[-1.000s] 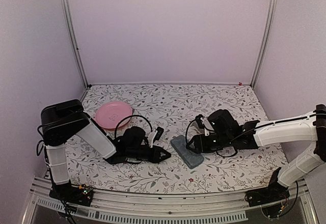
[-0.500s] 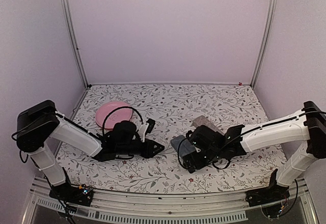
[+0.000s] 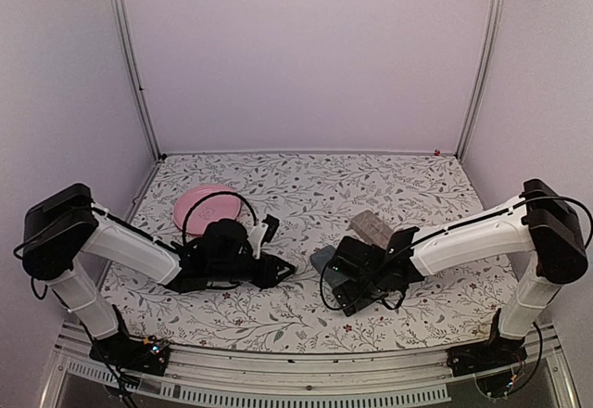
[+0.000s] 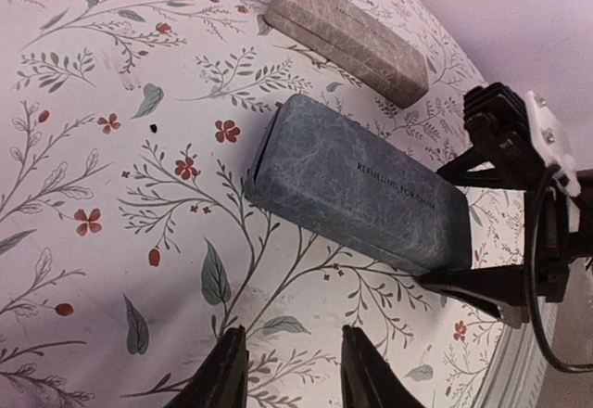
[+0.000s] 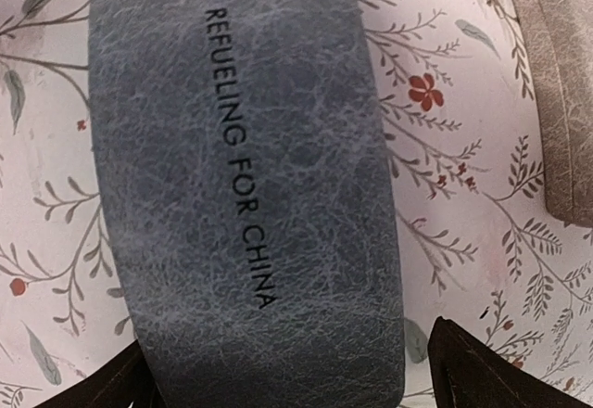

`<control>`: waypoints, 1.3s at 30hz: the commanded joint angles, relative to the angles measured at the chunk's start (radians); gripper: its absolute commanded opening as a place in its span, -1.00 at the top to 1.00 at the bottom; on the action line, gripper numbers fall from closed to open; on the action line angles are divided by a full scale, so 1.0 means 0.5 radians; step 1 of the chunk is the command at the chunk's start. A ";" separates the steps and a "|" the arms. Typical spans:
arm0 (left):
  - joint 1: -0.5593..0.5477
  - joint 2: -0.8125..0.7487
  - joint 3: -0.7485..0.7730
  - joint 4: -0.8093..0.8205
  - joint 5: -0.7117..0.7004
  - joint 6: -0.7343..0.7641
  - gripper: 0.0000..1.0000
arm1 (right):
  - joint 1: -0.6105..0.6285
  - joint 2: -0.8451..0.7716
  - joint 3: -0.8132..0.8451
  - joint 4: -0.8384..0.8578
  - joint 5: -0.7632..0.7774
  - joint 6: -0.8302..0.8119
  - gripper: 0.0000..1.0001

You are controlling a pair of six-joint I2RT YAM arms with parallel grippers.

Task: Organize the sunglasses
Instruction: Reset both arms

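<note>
From above, the two grippers are pointing toward each other low over the flower-patterned counter (image 3: pixel 398 181). A pink plate (image 3: pixel 204 208) is sitting behind the left gripper (image 4: pixel 287 376), and the left wrist view is catching that plate's edge. The overhead view is leaving the blue-grey case (image 4: pixel 361 185) mostly hidden under the right gripper (image 5: pixel 287 334), while the left wrist view is showing the whole case lying closed and flat. In that view the right gripper's fingers are standing either side of its far end. The right wrist view is showing those fingers spread wide astride the case, with a strip of counter showing between one finger and the case's edge. The printed lettering (image 5: pixel 241 158) on the lid is legible in the two wrist views only. The left gripper is hovering just short of the case's near end, its fingertips standing a narrow gap apart and holding nothing. The grey-brown case (image 4: pixel 347 32) is lying closed just beyond the blue-grey one, apart from it. No view is showing the sunglasses, so their place cannot be told.
</note>
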 commanded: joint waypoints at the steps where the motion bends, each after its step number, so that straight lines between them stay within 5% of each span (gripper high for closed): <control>1: 0.031 -0.111 -0.045 -0.071 -0.051 0.040 0.22 | -0.108 0.065 0.074 -0.064 0.167 -0.083 -0.94; 9: 0.114 -0.339 -0.128 -0.182 -0.231 0.072 -0.05 | -0.264 0.075 0.142 0.132 0.198 -0.378 -0.95; 25: 0.269 -0.669 -0.157 -0.393 -0.418 0.137 -0.38 | -0.381 0.168 0.183 0.686 -0.371 -1.061 -0.88; 34: 0.364 -0.852 -0.151 -0.528 -0.559 0.243 -0.64 | -0.389 -0.208 0.156 0.669 -0.296 -0.996 -0.98; 39: 0.429 -0.924 -0.036 -0.802 -0.880 0.331 -0.74 | -0.541 -0.440 0.138 0.503 -0.149 -0.831 -0.98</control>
